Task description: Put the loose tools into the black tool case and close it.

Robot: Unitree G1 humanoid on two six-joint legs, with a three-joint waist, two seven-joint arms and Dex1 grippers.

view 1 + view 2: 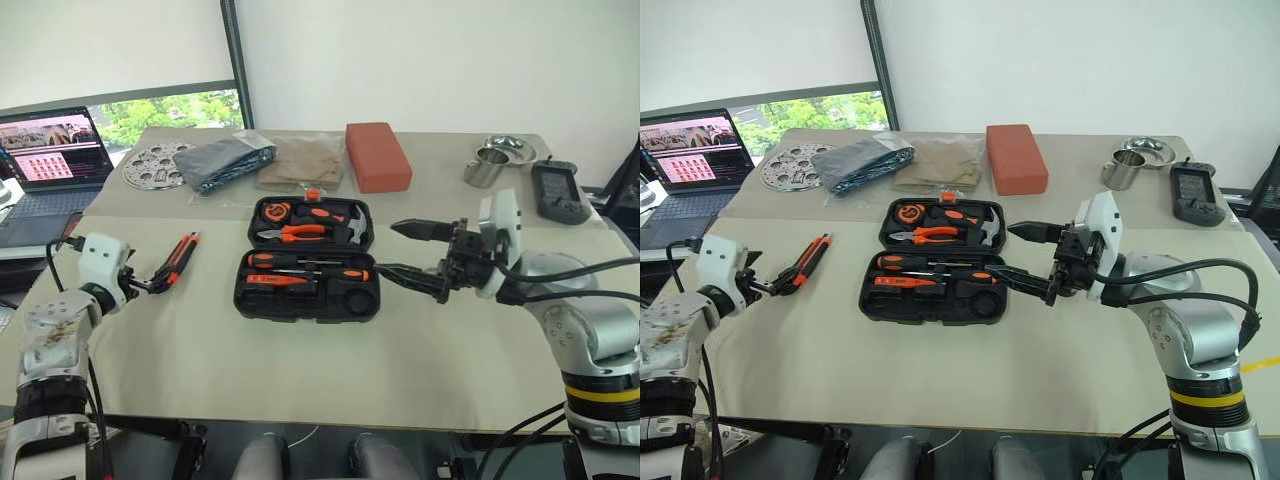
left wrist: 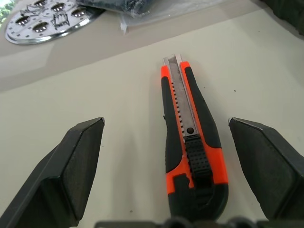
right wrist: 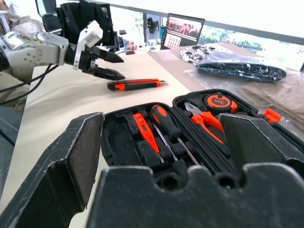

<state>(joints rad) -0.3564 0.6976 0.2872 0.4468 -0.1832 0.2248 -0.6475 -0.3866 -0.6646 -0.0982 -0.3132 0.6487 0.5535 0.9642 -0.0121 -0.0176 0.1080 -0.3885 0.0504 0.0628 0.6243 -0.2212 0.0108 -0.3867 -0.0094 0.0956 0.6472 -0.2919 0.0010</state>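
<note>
One tool outside: utility knife point(image 1: 180, 257), at 9 o'clock of case.
Case: black tool case point(image 1: 306, 258), table centre, lid up, screwdrivers point(image 1: 300, 268) slotted.
Left gripper point(image 1: 150, 283): fingers spread, empty, at knife.
Right gripper point(image 1: 412, 254): spread, empty, at case's 3 o'clock.
Remaining: stow knife, shut lid.

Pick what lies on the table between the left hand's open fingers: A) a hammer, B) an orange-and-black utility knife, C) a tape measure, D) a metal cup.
B: the left wrist view shows the utility knife flat on the table between the spread fingers of the left hand, untouched; the tool case sits open beside it.
</note>
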